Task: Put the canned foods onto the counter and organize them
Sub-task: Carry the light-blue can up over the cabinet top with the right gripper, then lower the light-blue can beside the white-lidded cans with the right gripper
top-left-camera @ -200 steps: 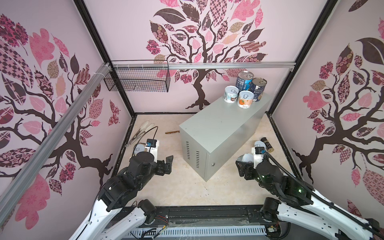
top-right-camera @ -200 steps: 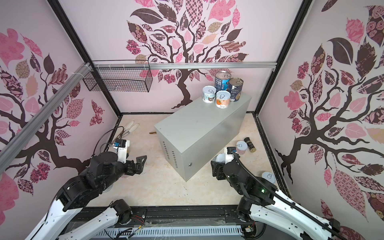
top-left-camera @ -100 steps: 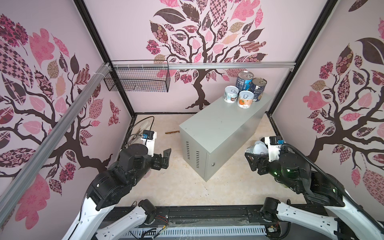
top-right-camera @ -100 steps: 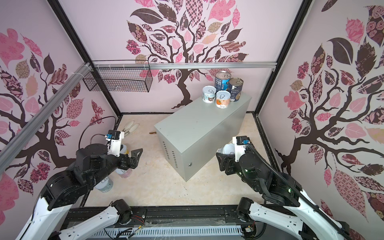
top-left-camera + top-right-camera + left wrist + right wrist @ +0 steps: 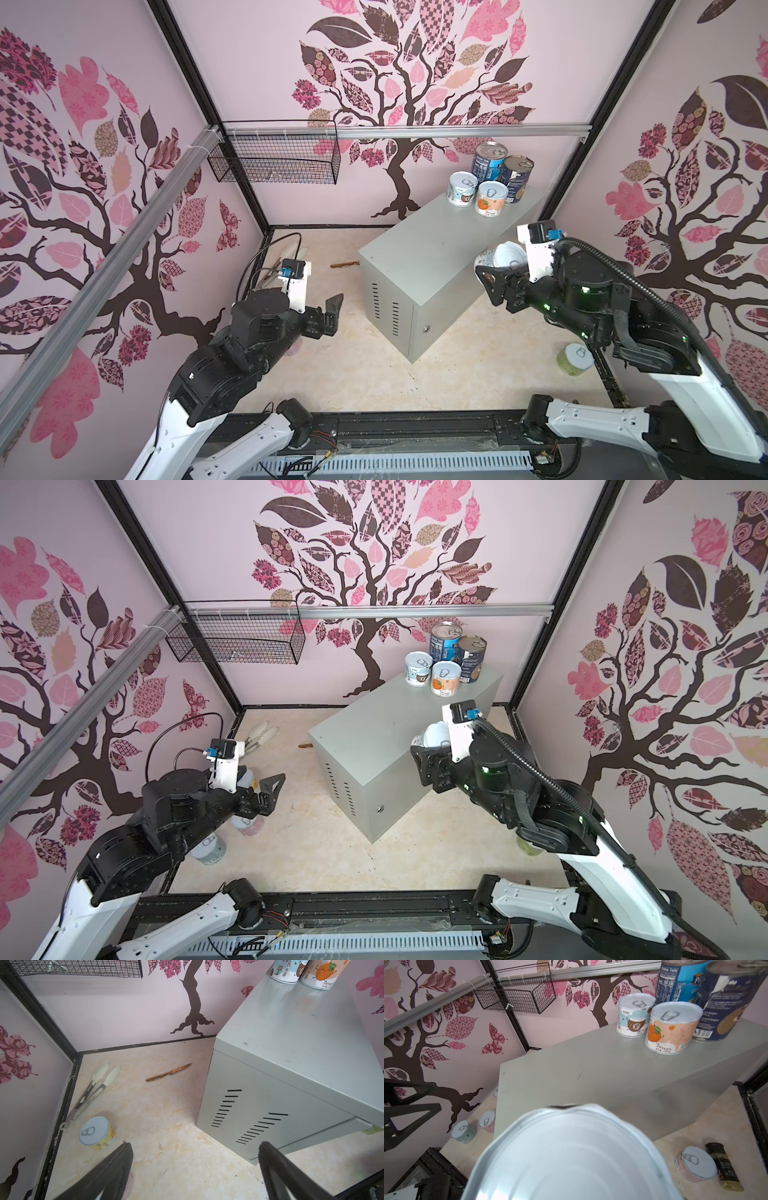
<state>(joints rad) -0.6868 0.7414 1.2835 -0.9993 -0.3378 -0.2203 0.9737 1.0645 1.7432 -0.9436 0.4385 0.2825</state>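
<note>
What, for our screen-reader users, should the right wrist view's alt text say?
A held can, its silver end close and blurred, fills the foreground before the grey cabinet. On the cabinet's far corner stand a coconut-label can, an orange-label can and two taller blue cans.

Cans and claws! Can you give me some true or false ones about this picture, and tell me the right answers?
1. Four cans stand on the counter. True.
2. The right claw is empty. False: it grips a can.
3. The left claw is open and holds nothing. True.
4. The knife lies on the counter. False: it lies on the floor beside the counter.
5. The basket has cans in it. False: no cans show in it.
</note>
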